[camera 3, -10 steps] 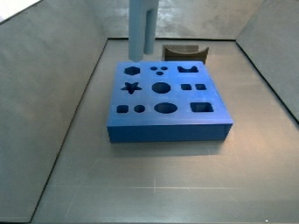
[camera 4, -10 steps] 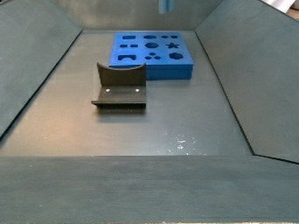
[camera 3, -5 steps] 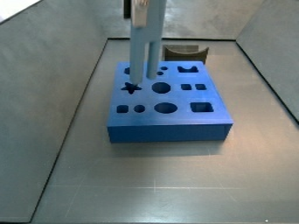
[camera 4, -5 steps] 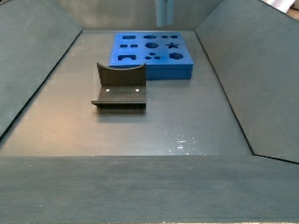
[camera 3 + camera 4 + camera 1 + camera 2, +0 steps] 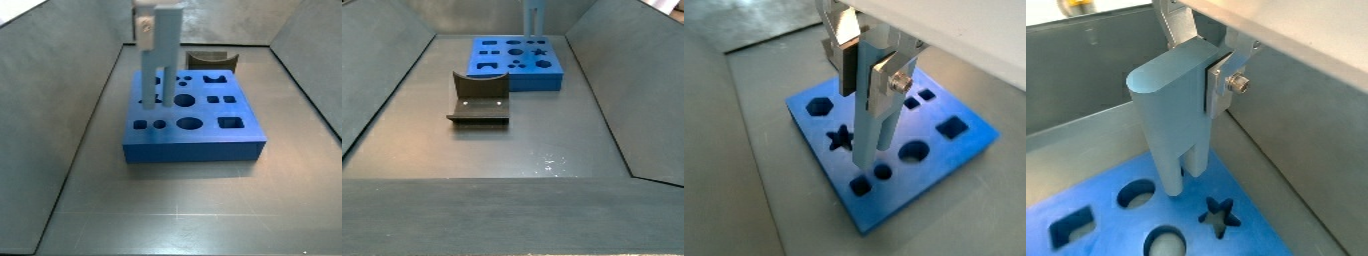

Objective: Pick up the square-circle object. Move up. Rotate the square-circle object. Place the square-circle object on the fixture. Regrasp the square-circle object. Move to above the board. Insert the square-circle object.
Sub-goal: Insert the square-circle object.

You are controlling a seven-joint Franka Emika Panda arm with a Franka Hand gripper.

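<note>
One long slim grey-blue bar, the square-circle object (image 5: 875, 110), hangs upright in the pincer (image 5: 869, 62), clamped near its top between the flat silver fingers (image 5: 887, 78), so its free lower end can drop straight into a cut-out. That end hovers just above the large bright-blue slab with dark shaped holes, the board (image 5: 201, 135), close beside the star cut-out (image 5: 1221, 213); whether it touches the surface I cannot tell. The small dark notched block, the fixture (image 5: 478, 98), stands apart from the board, unoccupied, so I judge the insertion step is under way.
</note>
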